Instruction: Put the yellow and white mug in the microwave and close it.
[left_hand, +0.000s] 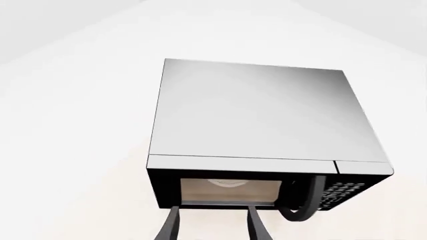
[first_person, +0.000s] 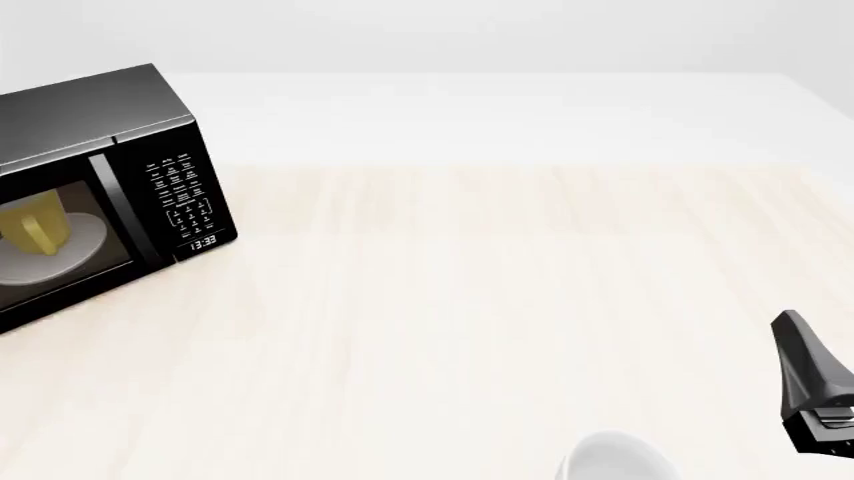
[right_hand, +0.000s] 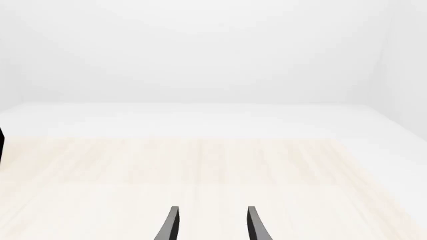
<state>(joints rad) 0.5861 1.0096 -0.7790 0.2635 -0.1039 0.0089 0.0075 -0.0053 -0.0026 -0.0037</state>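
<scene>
The yellow and white mug stands inside the microwave, whose door seems shut. Both jaws are spread open, holding nothing, above the desk.

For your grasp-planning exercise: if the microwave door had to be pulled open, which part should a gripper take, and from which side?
Grip the curved black bar handle on the microwave front, between window and keypad. It bows off the door, likely leaving room for a finger behind. Approach from the front, fingers straddling the bar sideways. The left gripper, open, already faces that front.
</scene>
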